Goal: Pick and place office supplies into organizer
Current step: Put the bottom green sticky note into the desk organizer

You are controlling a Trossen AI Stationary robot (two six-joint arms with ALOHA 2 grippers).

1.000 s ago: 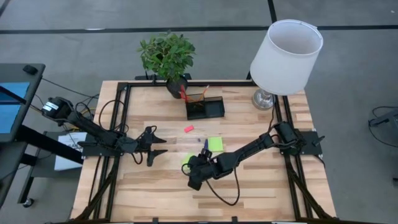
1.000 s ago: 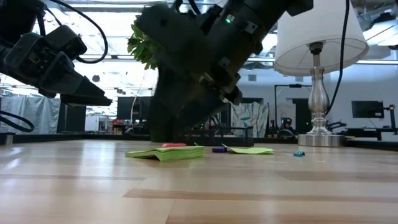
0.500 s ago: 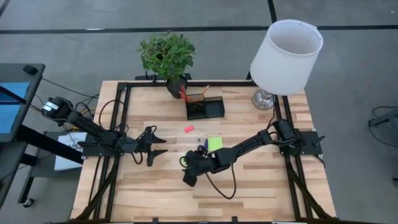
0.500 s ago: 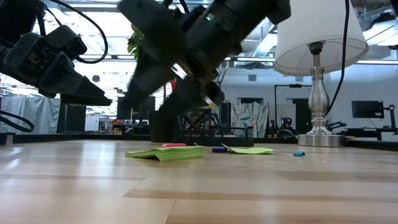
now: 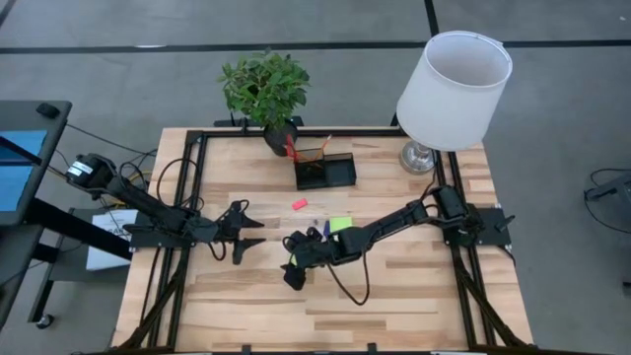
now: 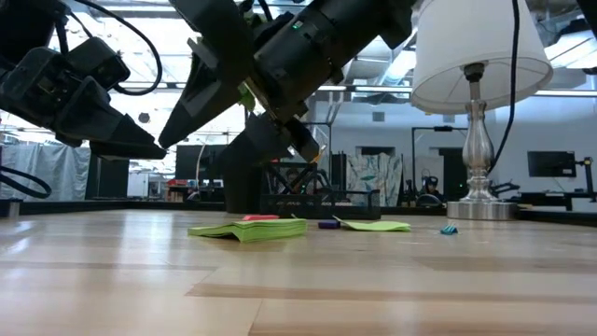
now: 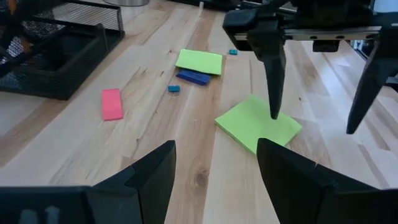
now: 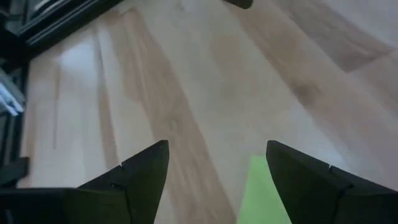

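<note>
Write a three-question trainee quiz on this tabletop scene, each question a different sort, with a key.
1. True or false: the right gripper has its fingers open above a lime-green sticky-note pad.
2. The pink eraser lies: A) inside the organizer; B) on the bare table; C) under the lamp.
3. Fill in: the left gripper holds ____.

Key: 1 true; 2 B; 3 nothing.

Two blk arms, blk cables, pointed fingers.
</note>
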